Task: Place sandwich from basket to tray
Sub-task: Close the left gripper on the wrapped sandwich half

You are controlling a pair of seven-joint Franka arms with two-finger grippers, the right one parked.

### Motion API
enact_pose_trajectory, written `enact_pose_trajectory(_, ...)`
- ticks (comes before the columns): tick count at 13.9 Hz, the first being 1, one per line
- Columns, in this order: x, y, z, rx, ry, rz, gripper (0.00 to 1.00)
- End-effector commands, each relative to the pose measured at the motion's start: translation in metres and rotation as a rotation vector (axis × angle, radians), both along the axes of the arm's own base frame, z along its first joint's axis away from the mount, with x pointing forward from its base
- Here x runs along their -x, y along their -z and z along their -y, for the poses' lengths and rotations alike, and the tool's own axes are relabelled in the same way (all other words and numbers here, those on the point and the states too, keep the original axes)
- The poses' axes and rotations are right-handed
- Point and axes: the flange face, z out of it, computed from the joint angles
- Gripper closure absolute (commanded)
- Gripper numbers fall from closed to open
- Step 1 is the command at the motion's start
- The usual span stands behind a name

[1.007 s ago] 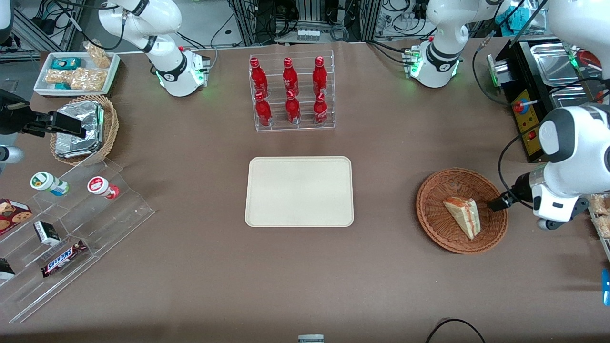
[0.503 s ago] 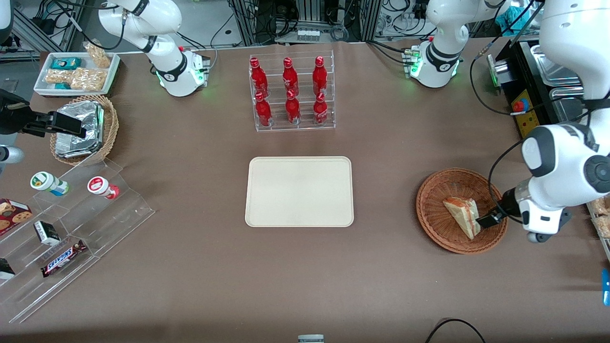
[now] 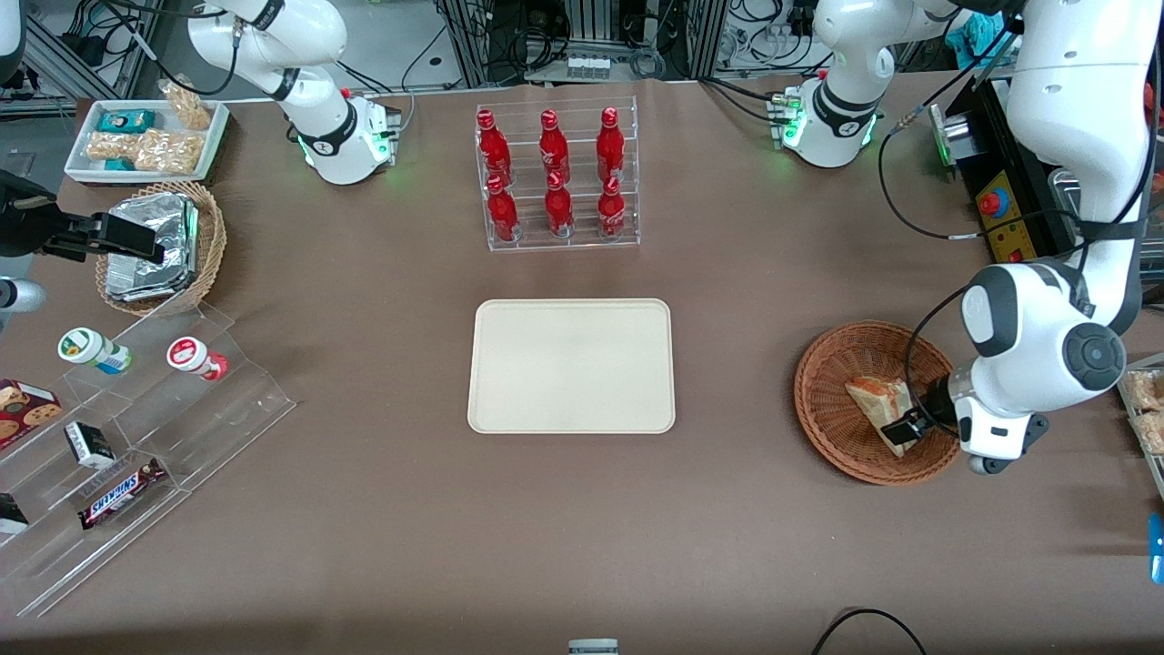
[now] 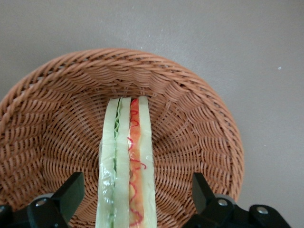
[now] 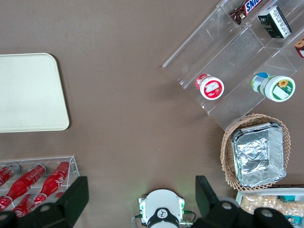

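Now the gripper [image 4: 135,199] is held wide open over the basket [image 3: 829,428], one finger on each side of the sandwich [image 4: 126,166], which lies inside on its edge. If the fingers are closed too hard, the soft bread can be crushed, or the smooth wrap can be lost on the way to the tray [image 3: 571,365].

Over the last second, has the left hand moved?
Yes. The left hand moved from the basket rim inward, nearer the front camera, over the sandwich, open.

"SNICKERS" on the brown candy bar [image 3: 121,492] in the clear stand [image 3: 136,437].
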Motion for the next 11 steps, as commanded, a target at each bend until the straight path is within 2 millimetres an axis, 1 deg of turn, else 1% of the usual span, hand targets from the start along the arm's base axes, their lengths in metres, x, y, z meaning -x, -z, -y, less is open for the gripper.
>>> enact_pose_trajectory(1,-0.002,0.005,0.001,0.005,-0.013,0.002,0.00)
enact_pose_trajectory(2,-0.001,0.007,0.001,0.004,-0.012,-0.004,0.00)
enact_pose_trajectory(3,0.004,0.017,0.002,0.004,-0.011,-0.023,0.00)
enact_pose_trajectory(4,0.007,0.021,0.001,0.004,-0.010,-0.033,0.00)
enact_pose_trajectory(7,0.012,0.029,0.001,0.002,-0.006,-0.050,0.00)
enact_pose_trajectory(8,0.012,0.029,0.001,0.003,-0.003,-0.053,0.15)
enact_pose_trajectory(9,0.012,0.027,-0.002,0.003,-0.005,-0.054,0.38)
enact_pose_trajectory(10,0.012,0.027,-0.002,0.003,-0.003,-0.055,0.50)
enact_pose_trajectory(11,0.013,0.029,-0.001,0.003,-0.002,-0.060,0.57)
